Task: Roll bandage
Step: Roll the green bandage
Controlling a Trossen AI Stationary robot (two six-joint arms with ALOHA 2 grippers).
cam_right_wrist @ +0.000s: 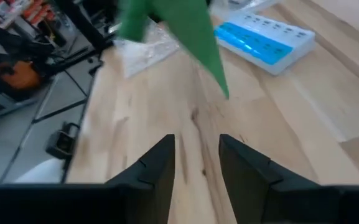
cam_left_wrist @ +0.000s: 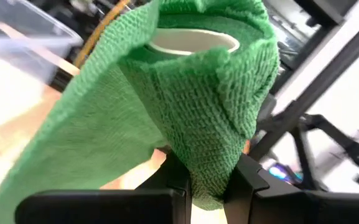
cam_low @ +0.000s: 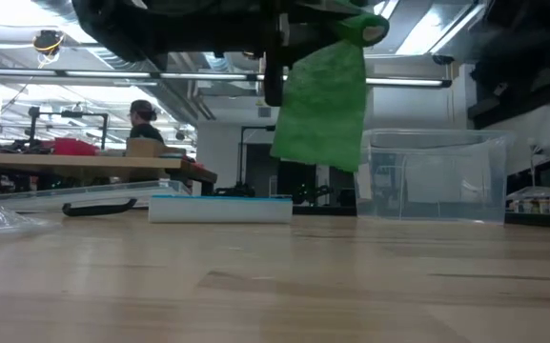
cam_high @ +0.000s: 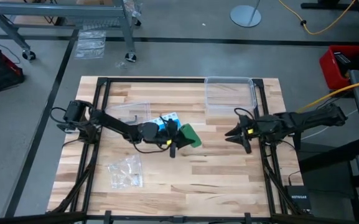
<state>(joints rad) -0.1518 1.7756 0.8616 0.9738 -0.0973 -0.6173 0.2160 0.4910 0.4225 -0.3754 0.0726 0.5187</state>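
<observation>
Bandage (cam_high: 190,135) is hanging in the air above the middle of the surface (cam_high: 216,180), pinched in the left tool (cam_high: 174,144), whose fingers (cam_left_wrist: 176,177) are closing narrowly on the wound part. In the left wrist view a pale core is showing inside the green turns, so the roll is partly formed, and a loose tail is draping off it. In the low view that tail is dangling straight down from the left tool, clear of the wood, so the strip's long axis is running vertically, free end pointing at the surface. The right tool (cam_high: 234,132) is waiting well apart, fingers partly spread and holding nothing, aimed toward the bandage; from it, the tail is lying ahead and lower. The left tool is plainly nearer. Catching the tail looks to depend on the right tool reaching across.
</observation>
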